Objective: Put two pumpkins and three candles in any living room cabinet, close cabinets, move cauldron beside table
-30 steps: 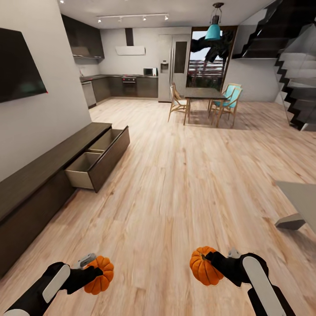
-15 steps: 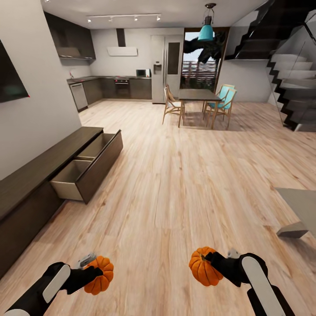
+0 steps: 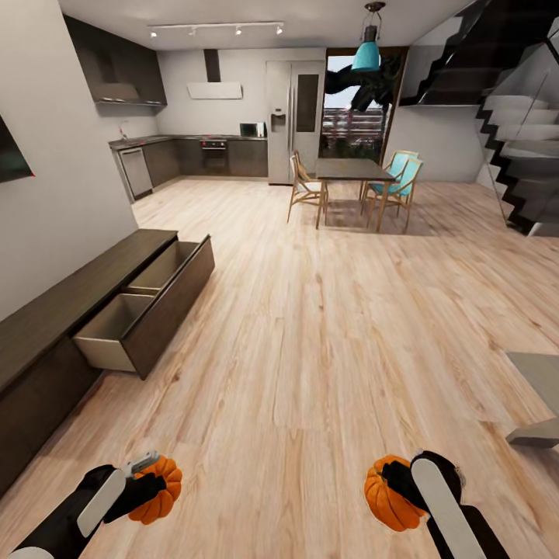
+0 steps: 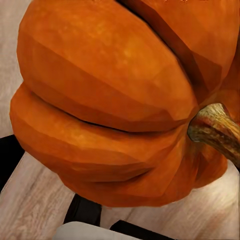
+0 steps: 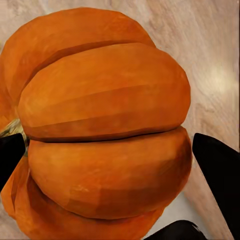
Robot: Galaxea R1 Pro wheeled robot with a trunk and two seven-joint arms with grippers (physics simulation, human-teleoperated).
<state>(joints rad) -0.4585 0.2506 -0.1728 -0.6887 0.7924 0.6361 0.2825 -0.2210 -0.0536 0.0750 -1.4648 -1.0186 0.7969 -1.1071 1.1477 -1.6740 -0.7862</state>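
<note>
**Pumpkins carried low, cabinet drawers open at left**

Pumpkins sit one in each gripper, low and near over the wood floor [image 3: 310, 341]. The left gripper [image 3: 147, 485] is clamped on the left pumpkin [image 3: 155, 497]; in its wrist view that pumpkin [image 4: 110, 110] looms large, brown stem [image 4: 215, 127] to one side. The right gripper [image 3: 396, 483] grips the right pumpkin [image 3: 388, 503], and its wrist view shows dark fingers [image 5: 217, 170] on either side of the orange ribs [image 5: 105, 130].

The cabinet [image 3: 54, 310] runs along the left wall, with two drawers pulled out into the room, the nearer drawer [image 3: 116, 330] and the farther drawer [image 3: 171, 268], both showing pale insides.

Against the earlier frames, the whole view has swung right and advanced: the cabinet now lies further left and nearer, and the wall screen [image 3: 12, 155] has nearly slid off the left edge. The arms sit lower than before and wider apart, the right pumpkin now further right. Both grips hold as before.

Far off stand the dining table [image 3: 349, 169] with chairs [image 3: 307, 190], the kitchen [image 3: 210, 151] and the stairs [image 3: 520, 155] at right. A grey table [image 3: 539, 380] edges in at near right.
</note>
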